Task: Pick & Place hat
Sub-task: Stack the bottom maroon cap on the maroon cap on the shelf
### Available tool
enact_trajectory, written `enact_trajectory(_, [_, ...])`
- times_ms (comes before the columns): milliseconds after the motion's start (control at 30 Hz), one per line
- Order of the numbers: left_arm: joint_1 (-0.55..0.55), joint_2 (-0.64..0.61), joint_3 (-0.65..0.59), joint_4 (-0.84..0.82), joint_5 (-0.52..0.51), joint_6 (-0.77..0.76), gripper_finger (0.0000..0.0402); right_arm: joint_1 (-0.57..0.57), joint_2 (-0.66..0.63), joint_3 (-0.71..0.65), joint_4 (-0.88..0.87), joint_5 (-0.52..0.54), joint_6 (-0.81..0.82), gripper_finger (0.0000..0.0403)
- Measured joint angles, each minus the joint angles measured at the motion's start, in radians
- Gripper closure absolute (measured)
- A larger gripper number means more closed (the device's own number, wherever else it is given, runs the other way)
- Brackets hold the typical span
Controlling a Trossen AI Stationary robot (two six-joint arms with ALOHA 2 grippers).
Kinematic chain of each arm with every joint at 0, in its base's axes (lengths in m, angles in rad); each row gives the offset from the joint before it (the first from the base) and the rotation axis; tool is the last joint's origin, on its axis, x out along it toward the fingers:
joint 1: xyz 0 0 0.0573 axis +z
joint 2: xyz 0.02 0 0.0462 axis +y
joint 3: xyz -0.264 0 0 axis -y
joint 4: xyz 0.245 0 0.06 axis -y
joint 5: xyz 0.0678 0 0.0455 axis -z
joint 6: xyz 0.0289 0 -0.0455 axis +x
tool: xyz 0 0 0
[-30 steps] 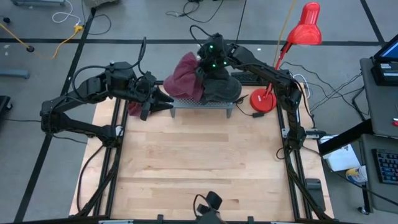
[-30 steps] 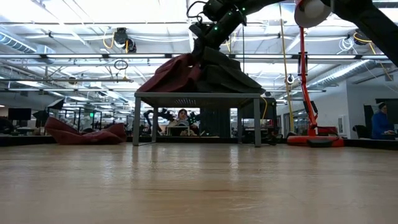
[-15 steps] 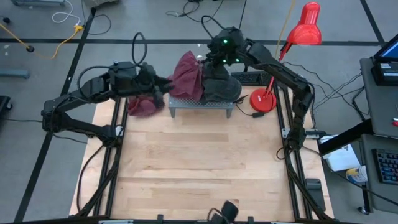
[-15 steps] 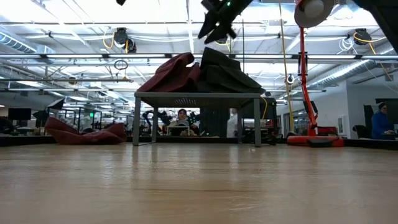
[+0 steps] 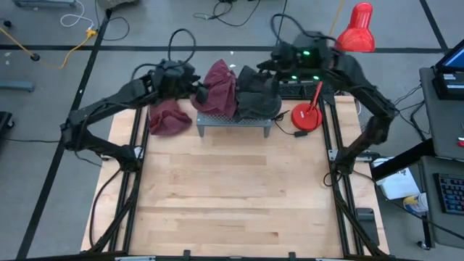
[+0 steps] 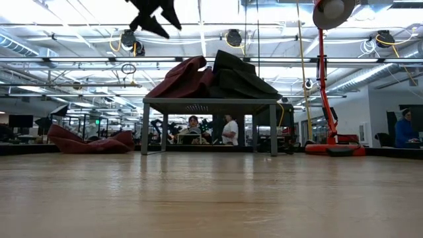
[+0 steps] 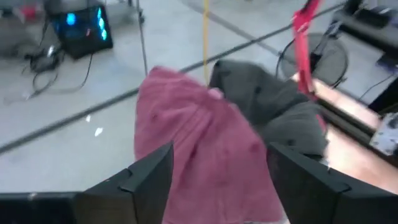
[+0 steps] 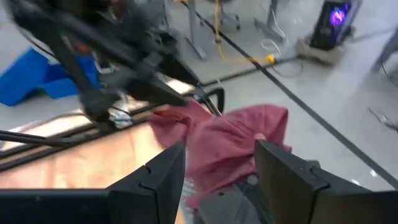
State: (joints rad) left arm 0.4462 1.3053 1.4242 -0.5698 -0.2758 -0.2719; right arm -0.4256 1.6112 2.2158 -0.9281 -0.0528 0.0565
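Observation:
A maroon hat (image 5: 220, 88) and a dark grey hat (image 5: 257, 96) lie side by side on a small grey rack (image 5: 232, 122) at the table's far edge; in the low view they are the maroon hat (image 6: 185, 76) and the dark hat (image 6: 241, 76). Another maroon hat (image 5: 169, 117) lies on the table left of the rack. My left gripper (image 5: 201, 91) is open, high beside the racked maroon hat (image 7: 199, 149), clear of it (image 6: 155, 13). My right gripper (image 5: 264, 69) is open above and behind the dark hat, with nothing between its fingers (image 8: 221, 180).
A red desk lamp stands right of the rack, its base (image 5: 307, 116) on the table's far right corner and its head (image 5: 355, 29) high behind. Bare wooden table (image 5: 232, 188) stretches toward the near edge. People sit in the room beyond (image 6: 228, 129).
My right gripper has come away from the dark hat's top, rising and drawing back toward the far right; the hat stays on the rack. My left gripper has swung from beside the maroon hat on the table toward the rack and turned to face the racked maroon hat.

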Motion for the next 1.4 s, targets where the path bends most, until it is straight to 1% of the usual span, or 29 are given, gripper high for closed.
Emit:
enact_trajectory(167, [0.086,0.103,0.108,-0.051,0.037,-0.012,0.0132,0.048,-0.08,0.0,0.002,0.0,0.008,0.0216])
enact_trajectory(367, [0.179,0.216,0.239,-0.077,0.031,0.029,0.0153,0.088,-0.137,0.0,-0.006,0.0,0.014,0.0216])
enact_trajectory(467, [0.212,0.257,0.262,-0.063,0.031,0.062,0.0166,0.103,-0.147,0.0,-0.013,0.0,0.017,0.0216])
enact_trajectory(600, [0.239,0.319,0.262,-0.075,0.033,0.058,0.0183,0.116,-0.148,0.0,-0.035,0.0,0.012,0.0216])
enact_trajectory(667, [0.244,0.355,0.262,-0.081,0.053,0.051,0.019,0.116,-0.147,0.0,-0.052,0.0,0.01,0.0216])
enact_trajectory(800, [0.234,0.417,0.262,-0.095,0.132,0.024,0.0204,0.116,-0.147,0.0,-0.065,0.0,0.007,0.0216])
enact_trajectory(867, [0.218,0.443,0.262,-0.107,0.144,0.023,0.0211,0.116,-0.147,0.0,-0.065,0.0,0.002,0.0216])
enact_trajectory(1067, [0.177,0.499,0.262,-0.186,0.105,0.025,0.0231,0.116,-0.147,0.0,-0.065,0.0,-0.002,0.0216])
enact_trajectory(1167, [0.163,0.52,0.262,-0.187,0.099,0.025,0.024,0.116,-0.147,0.0,-0.065,0.0,-0.018,0.0216])
enact_trajectory(1300, [0.149,0.523,0.262,-0.182,0.091,0.013,0.0249,0.116,-0.147,0.0,-0.064,0.0,-0.02,0.0216])
enact_trajectory(1400, [0.146,0.509,0.261,-0.181,0.091,0.004,0.0248,0.116,-0.147,0.0,-0.064,0.0,-0.018,0.0216])
